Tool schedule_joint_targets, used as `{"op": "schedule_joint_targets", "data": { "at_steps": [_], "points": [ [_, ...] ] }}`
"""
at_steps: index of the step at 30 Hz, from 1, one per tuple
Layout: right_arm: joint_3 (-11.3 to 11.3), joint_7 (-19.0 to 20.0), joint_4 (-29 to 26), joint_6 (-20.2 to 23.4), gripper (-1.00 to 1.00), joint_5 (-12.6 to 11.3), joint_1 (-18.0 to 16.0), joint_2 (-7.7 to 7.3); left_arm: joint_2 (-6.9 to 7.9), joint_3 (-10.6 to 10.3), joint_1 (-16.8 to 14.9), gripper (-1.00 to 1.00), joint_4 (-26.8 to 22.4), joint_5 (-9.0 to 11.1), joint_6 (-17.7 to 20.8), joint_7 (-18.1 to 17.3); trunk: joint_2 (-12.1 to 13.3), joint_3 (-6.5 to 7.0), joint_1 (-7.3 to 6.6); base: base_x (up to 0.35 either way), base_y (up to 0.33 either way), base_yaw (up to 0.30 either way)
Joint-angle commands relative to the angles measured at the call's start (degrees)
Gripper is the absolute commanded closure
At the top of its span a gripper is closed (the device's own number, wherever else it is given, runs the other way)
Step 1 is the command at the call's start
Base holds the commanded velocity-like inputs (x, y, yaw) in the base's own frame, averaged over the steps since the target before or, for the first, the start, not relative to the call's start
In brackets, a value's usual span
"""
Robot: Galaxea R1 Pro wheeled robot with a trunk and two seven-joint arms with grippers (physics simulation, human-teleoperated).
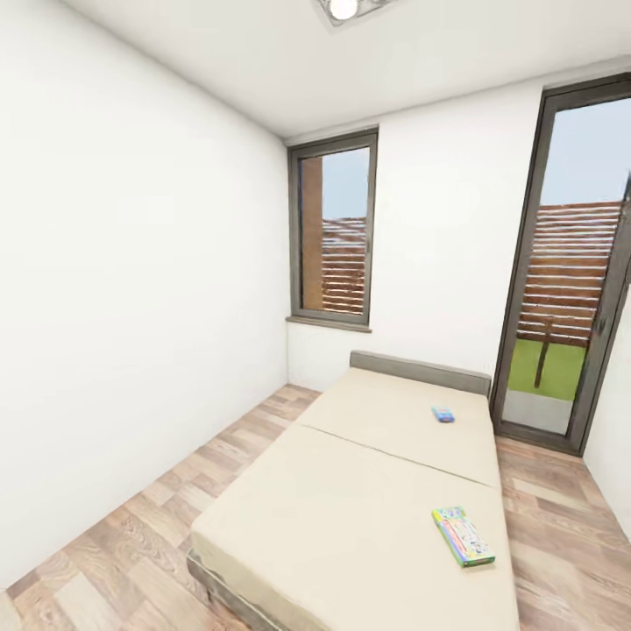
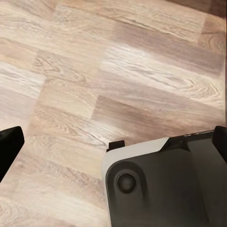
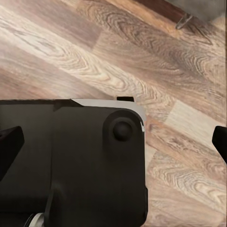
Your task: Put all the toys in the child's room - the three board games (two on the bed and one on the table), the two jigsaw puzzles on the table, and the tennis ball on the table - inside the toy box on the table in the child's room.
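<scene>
Room: white walls, a wood floor (image 1: 131,543), a tall window (image 1: 334,232) and a glass door (image 1: 570,263) on the far wall.
Bed (image 1: 350,517): big, low and cream, with a flat top, its head end against the far wall.
Near board game (image 1: 462,535): a flat bright box lying close to the bed's right edge, toward the foot end.
Far board game (image 1: 443,414): a small blue box lying flat near the bed's right edge, up by the head end, well apart from the first.
Left fingers (image 2: 10,144): spread wide, holding nothing, above the wood floor beside the robot's dark base (image 2: 165,184).
Right fingers (image 3: 9,142): spread wide too, holding nothing, over the base (image 3: 75,165) and floor.
</scene>
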Motion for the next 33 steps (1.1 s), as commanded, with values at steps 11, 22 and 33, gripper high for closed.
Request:
{"op": "schedule_joint_targets", "data": {
  "at_steps": [11, 22, 33],
  "points": [
    [-0.02, -0.03, 0.01, -0.14, -1.0, -0.03, 0.0, 0.0, 0.0, -0.23, -0.01, -1.0, 0.03, -0.33, -0.19, 0.05, -0.04, -0.01, 0.0, -0.054, 0.0, -0.279],
    [-0.03, -0.03, 0.01, -0.14, -1.0, 0.03, 0.0, 0.0, 0.0, -0.24, -0.02, -1.0, 0.03, -0.33, -0.19, 0.05, -0.04, -0.15, 0.0, -0.003, 0.0, -0.279],
    [-0.03, -0.03, 0.01, -0.14, -1.0, 0.03, 0.0, 0.0, 0.03, -0.24, -0.01, -1.0, 0.03, -0.33, -0.19, 0.05, -0.04, -0.37, 0.0, 0.0, 0.0, -0.279]
  ]
}}
